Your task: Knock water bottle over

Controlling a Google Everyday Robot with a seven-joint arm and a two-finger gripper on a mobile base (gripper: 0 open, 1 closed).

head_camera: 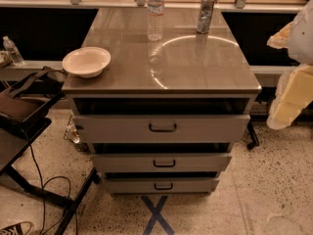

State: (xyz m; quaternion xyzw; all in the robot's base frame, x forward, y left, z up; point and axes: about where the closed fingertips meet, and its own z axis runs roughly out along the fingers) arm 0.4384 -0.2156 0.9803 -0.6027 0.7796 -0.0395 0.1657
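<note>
The water bottle (155,13) stands upright at the back middle of the grey cabinet top (195,67). It is tall, slim and clear, with a white cap and a pale label band. My gripper (292,98) shows as pale cream parts at the right edge of the camera view. It is beyond the cabinet's right side, higher than the cabinet top, and far to the right of the bottle. It touches nothing on the top.
A shiny metal cylinder (206,14) stands right of the bottle. A cream bowl (86,61) sits at the top's front left corner. Three drawers (162,127) stand slightly pulled out. A small clear bottle (12,51), a dark bag (24,104) and cables lie at the left. A blue tape X (157,218) marks the floor.
</note>
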